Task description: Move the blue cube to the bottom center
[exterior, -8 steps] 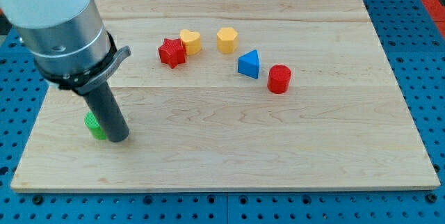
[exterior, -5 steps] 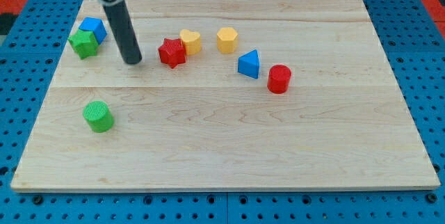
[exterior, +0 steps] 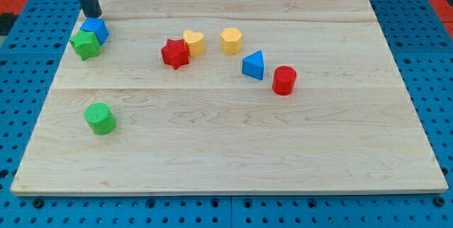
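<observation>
Rod comes in from the view's top-left corner; my tip (exterior: 93,14) sits on the wooden board (exterior: 233,143) just above the blue cube (exterior: 95,30). Contact or a hair's gap between tip and cube, cannot tell from this angle. No jaws on this rig, so nothing is grasped; the tip only rests at board height.

Blue cube: far upper left of the board, well away from the bottom centre. Green star-shaped block (exterior: 85,44) touches its lower-left side.

Outward to the right, upper middle: red star (exterior: 174,53) touching the yellow heart (exterior: 194,42); yellow hexagon-like block (exterior: 231,40) just beside those. Further right: blue triangular block (exterior: 253,65), then red cylinder (exterior: 284,80) near it.

Lower left, well apart from everything: green cylinder (exterior: 99,118).

Board lies on a blue perforated table (exterior: 417,210).
</observation>
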`<state>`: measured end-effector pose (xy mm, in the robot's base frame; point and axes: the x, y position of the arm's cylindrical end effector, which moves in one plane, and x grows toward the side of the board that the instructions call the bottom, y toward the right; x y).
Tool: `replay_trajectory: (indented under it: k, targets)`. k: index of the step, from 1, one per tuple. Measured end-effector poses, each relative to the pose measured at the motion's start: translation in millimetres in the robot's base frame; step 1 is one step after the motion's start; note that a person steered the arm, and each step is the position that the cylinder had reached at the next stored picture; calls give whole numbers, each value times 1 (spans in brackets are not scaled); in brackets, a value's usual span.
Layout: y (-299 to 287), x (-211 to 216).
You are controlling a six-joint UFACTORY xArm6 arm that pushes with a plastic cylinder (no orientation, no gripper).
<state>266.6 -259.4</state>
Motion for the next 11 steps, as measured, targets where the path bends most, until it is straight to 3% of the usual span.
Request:
replay_trajectory:
  k: [3, 6, 11]
  targets:
    - [6, 69]
    - [17, 70]
    - [115, 155]
